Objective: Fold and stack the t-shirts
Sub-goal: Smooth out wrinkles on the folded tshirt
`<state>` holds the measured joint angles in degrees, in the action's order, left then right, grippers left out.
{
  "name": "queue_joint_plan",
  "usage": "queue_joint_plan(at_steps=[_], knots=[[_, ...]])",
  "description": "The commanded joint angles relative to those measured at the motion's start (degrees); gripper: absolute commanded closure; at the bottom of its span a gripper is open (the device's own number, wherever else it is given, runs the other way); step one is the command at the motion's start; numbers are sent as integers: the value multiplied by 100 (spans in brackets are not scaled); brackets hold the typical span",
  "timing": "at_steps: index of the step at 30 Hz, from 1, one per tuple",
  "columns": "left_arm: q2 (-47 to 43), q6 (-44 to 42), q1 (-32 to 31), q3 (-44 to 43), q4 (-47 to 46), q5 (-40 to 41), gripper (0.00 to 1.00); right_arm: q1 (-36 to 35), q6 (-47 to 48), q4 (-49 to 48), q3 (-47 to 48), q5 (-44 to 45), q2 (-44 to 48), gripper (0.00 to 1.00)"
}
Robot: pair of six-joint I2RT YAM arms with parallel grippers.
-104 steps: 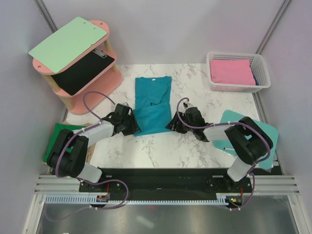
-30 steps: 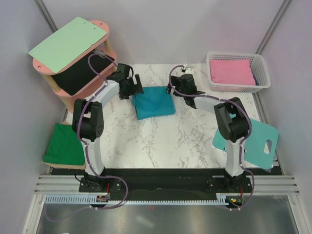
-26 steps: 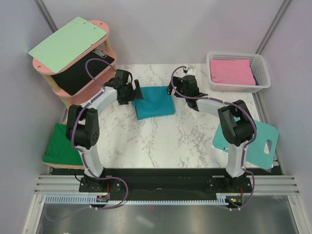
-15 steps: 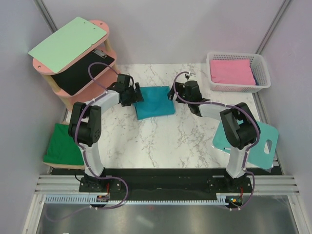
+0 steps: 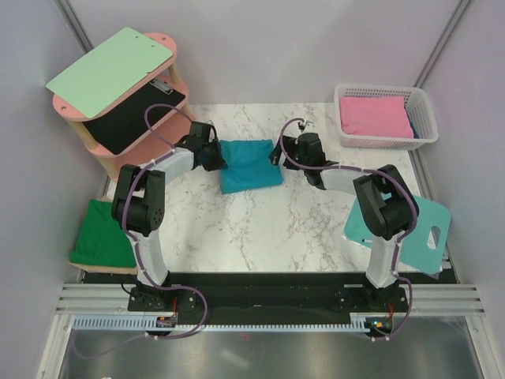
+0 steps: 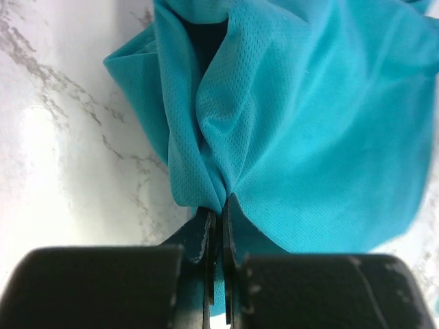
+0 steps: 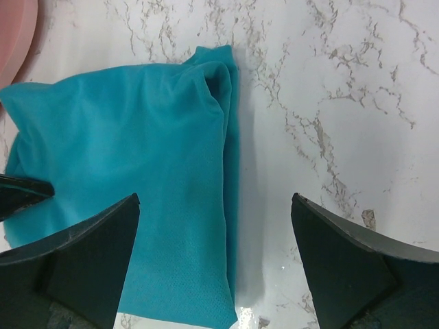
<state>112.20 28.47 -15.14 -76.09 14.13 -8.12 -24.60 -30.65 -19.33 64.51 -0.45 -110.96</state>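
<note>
Pinching a gather of mesh cloth at the left edge of the teal-blue t-shirt [image 5: 250, 164], the left gripper [image 6: 218, 223] has its jaws pressed together on the fabric, which puckers into a ridge running away from the fingertips. The right gripper [image 5: 279, 154] hangs over the shirt's opposite edge with its jaws spread wide and holds nothing; in the right wrist view the layered right border of the shirt lies between its fingers. The shirt itself sits at the far middle of the marble table [image 5: 260, 229] as a compact, roughly square bundle, so its folding looks finished or close to it, though the left side is bunched and may want smoothing. The dark green t-shirt [image 5: 102, 235] lies well apart at the near left, beyond the table's edge, and appears to be folded flat too. The two shirts are not yet on top of one another, so stacking seems to be the main step left.
</note>
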Motion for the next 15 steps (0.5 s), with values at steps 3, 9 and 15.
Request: queue_joint_plan(at_steps=[3,9,15], knots=[[-647,1,2,156,-139,-847,96,-10,-160,-202,79,-254,-268,2],[-297,255,2,262,212,-727,97,-18,-178,-176,123,-342,-365,2],[-233,220,-7,393,345,-508,27,-10,-108,-150,114,-351,-304,2]])
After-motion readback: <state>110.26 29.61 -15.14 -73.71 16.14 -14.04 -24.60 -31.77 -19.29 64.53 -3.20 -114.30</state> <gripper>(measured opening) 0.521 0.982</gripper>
